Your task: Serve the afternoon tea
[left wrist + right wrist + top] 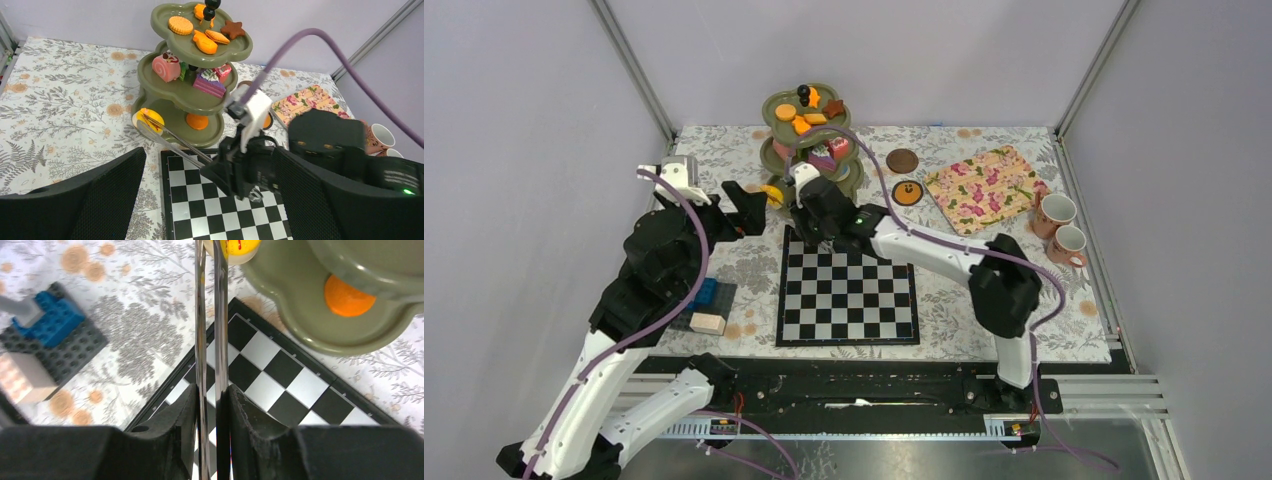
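Note:
The olive-green three-tier stand [776,108] stands at the back centre, with orange, pink and brown pastries on its tiers. My right gripper [212,410] is shut on a pair of metal tongs [210,330]. The tong tips pinch a yellow pastry [235,247] at the left rim of the stand's bottom tier [295,315]. An orange pastry [347,297] lies on that tier. My left gripper [210,200] is wide open and empty, just left of the right gripper [240,170] and the tongs [175,140]. Two pink-patterned cups [1057,212] stand at the right.
A black-and-white chessboard [849,290] lies under my right gripper. Blue and beige blocks [704,310] sit on a dark plate at the left. A floral mat [984,188] and two brown round pieces [902,160] lie right of the stand.

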Tool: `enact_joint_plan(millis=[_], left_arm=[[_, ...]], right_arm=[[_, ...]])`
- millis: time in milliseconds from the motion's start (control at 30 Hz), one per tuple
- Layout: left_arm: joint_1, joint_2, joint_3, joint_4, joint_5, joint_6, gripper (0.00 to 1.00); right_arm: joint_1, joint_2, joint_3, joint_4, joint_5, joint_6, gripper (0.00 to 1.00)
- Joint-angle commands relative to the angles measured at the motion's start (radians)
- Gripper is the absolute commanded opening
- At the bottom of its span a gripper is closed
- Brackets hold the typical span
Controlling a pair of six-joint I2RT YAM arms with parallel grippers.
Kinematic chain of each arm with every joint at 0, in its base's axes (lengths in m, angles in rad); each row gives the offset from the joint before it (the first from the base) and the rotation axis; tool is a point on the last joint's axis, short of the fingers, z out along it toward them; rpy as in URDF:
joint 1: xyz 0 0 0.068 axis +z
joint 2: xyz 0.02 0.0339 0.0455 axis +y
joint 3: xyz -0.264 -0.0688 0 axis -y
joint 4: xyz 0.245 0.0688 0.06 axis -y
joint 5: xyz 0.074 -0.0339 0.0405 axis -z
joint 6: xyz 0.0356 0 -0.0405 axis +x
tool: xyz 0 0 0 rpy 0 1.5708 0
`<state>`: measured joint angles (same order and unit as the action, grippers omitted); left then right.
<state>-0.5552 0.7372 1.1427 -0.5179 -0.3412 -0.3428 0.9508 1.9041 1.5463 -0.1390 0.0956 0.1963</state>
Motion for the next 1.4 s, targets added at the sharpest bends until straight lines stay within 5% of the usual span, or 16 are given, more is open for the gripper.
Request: enact_joint_plan(millis=[0,233,533,833,1367], left_arm=[[-0.002,-0.029,-0.017,0.016,0.0,0.013,0.99],[-0.002,-0.062,-0.062,0.016,0.011,0.002,0.99],[-0.002,-0.091,-0.08,0.013,0.003,0.025,0.99],[-0.002,-0.095,-0.086,0.013,-0.006,0.03,0.99],[-0.002,-0.06,-0.132,0.075,0.013,0.016,0.99]], right_arm=[[0.008,0.103,0.168,-0.081,0.167,-0.09,0.25],[0.008,0.245,0.313,-0.172,0.337,-0.145,0.26],[0.008,0.299,0.359,-0.219,0.358,-0.13,0.31],[0.008,0.237,0.352,-0.246,0.311,-0.1,0.48],[0.008,-0.008,0.161,-0.234,0.149,-0.027,0.48]])
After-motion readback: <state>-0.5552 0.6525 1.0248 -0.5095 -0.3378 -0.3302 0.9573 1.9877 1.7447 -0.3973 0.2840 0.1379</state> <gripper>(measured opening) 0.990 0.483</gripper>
